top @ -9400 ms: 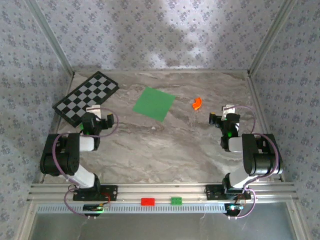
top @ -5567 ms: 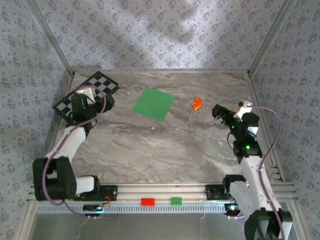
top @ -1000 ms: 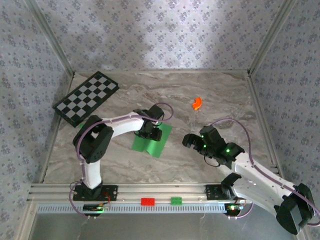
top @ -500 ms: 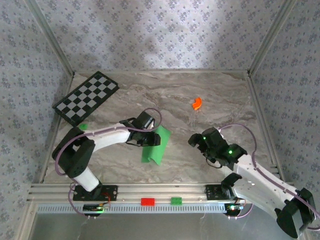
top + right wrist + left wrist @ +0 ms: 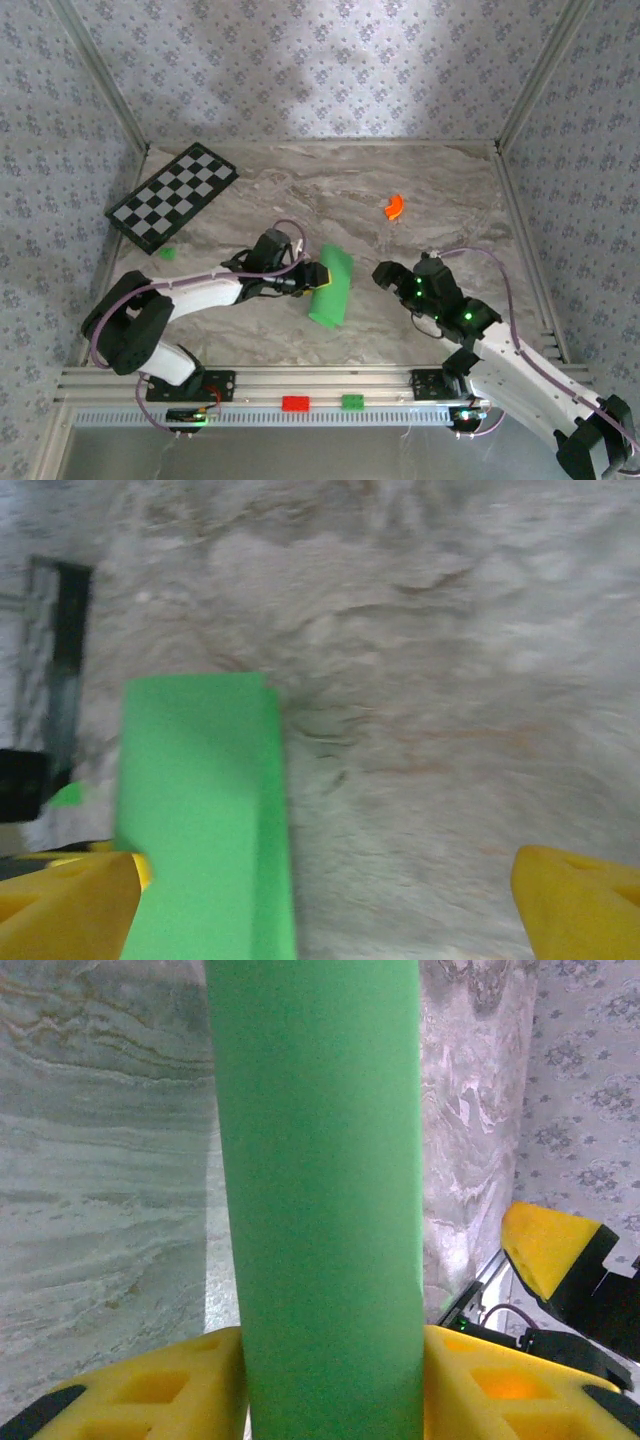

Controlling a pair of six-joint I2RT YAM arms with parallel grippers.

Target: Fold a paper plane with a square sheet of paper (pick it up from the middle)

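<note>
The square sheet of paper [image 5: 331, 286] is bright green and bent over into a narrow arch, lifted off the marble table at the middle. My left gripper [image 5: 304, 277] is half open around it from the left. In the left wrist view the sheet [image 5: 320, 1180] stands as a wide green band between the yellow fingers [image 5: 150, 1390]. My right gripper [image 5: 384, 274] is open, just right of the sheet and apart from it. Its wrist view has the sheet [image 5: 195, 810] at the left, by the left finger [image 5: 60, 900], with bare table between the jaws.
A black-and-white checkered board [image 5: 172, 195] lies at the back left, with a tiny green block [image 5: 166, 252] near it. A small orange curved piece [image 5: 394, 207] sits at the back right. Red [image 5: 295, 403] and green [image 5: 353, 402] blocks rest on the front rail.
The left gripper has closed on the sheet, raised it and carried it a little to the right, and the sheet has curled into an arch. The right gripper has swung closer to it.
</note>
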